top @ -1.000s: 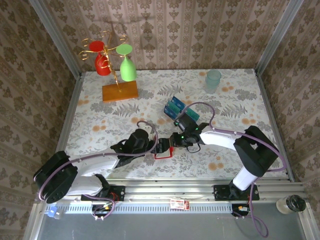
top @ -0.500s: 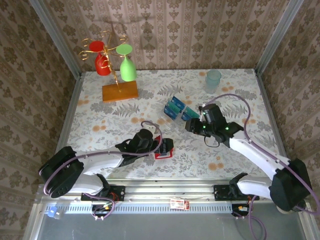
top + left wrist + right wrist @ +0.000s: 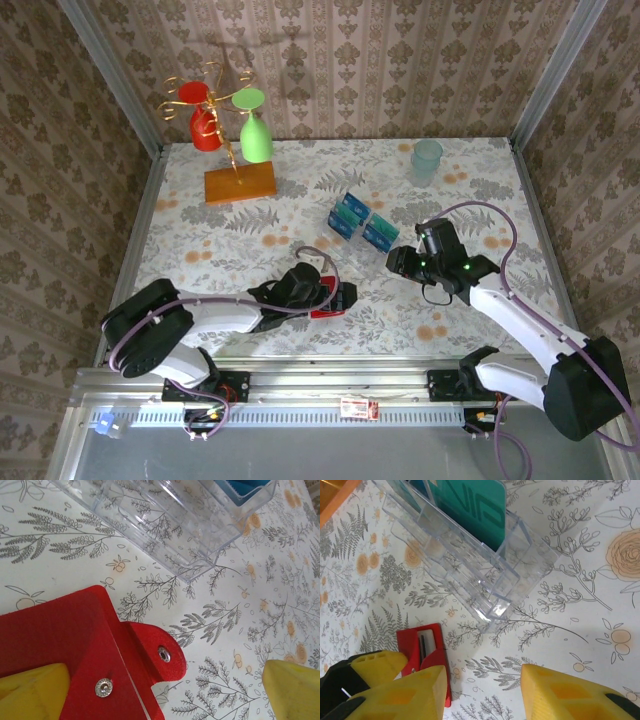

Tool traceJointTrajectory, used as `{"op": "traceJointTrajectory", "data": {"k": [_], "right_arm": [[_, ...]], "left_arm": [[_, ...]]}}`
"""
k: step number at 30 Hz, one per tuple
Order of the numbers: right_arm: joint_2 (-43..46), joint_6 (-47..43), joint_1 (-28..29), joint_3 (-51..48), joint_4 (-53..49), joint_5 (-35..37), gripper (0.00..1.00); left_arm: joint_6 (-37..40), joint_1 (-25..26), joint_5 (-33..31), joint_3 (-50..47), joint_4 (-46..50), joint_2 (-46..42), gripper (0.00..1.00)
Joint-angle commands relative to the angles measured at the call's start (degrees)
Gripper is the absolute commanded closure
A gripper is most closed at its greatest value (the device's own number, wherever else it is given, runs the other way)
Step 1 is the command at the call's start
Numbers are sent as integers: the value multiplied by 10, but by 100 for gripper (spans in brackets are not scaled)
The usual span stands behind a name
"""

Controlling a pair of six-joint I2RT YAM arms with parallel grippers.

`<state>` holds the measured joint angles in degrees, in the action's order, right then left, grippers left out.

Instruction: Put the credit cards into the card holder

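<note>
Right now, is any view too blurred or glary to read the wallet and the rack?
Top view: even light, sharp, wallet a small red patch. Left wrist: wallet and its snaps crisp, yellow fingertips soft. Right wrist: rack edges glint but are readable, near fingers out of focus.

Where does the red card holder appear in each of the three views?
Top external: card holder lies low, just left of centre.
Left wrist: card holder fills the lower left corner, its snap tab pointing right.
Right wrist: card holder lies at lower left.
Shared landmark: the clear rack, above the holder in each picture.
</note>
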<state>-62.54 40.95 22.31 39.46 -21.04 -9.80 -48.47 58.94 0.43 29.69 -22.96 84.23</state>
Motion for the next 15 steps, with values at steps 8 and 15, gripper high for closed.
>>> {"op": "traceJointTrajectory", "data": {"k": [8, 15], "right_arm": [[-18, -7, -8, 10, 4, -38, 57], [-25, 1, -3, 17, 31, -74, 58]], "left_arm": [[-1, -2, -15, -4, 35, -49, 0], [25, -53, 20, 28, 89, -110, 0]]}}
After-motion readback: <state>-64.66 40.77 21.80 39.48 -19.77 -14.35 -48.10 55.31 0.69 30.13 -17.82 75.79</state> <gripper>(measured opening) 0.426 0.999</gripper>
